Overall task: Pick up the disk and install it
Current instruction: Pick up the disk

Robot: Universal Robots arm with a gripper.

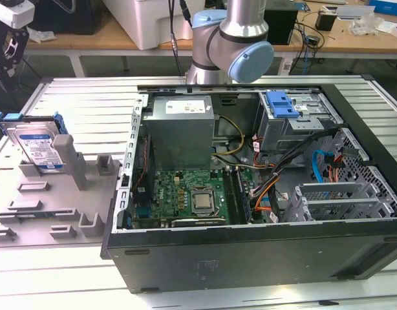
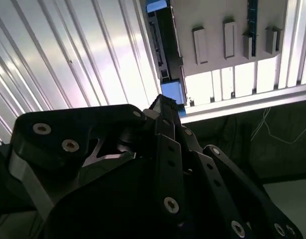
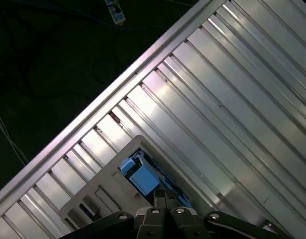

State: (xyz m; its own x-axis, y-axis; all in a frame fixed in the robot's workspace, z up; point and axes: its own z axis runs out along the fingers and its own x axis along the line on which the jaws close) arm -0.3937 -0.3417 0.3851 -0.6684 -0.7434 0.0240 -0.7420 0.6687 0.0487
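Silver disk [image 1: 38, 147] (blue carrier frame [image 1: 6, 120]), grey fixture [image 1: 68, 160], green motherboard [image 1: 176, 194], black case [image 1: 250, 258]

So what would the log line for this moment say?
gripper: above disk, apart | disk: upright in grey holder, not picked up | computer case: open

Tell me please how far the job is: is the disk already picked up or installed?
Done: nothing so far. The disk stands upright in the grey holder, outside the computer case. In hand: the gripper is above the disk, apart from it. Left: both the pick-up and the install.
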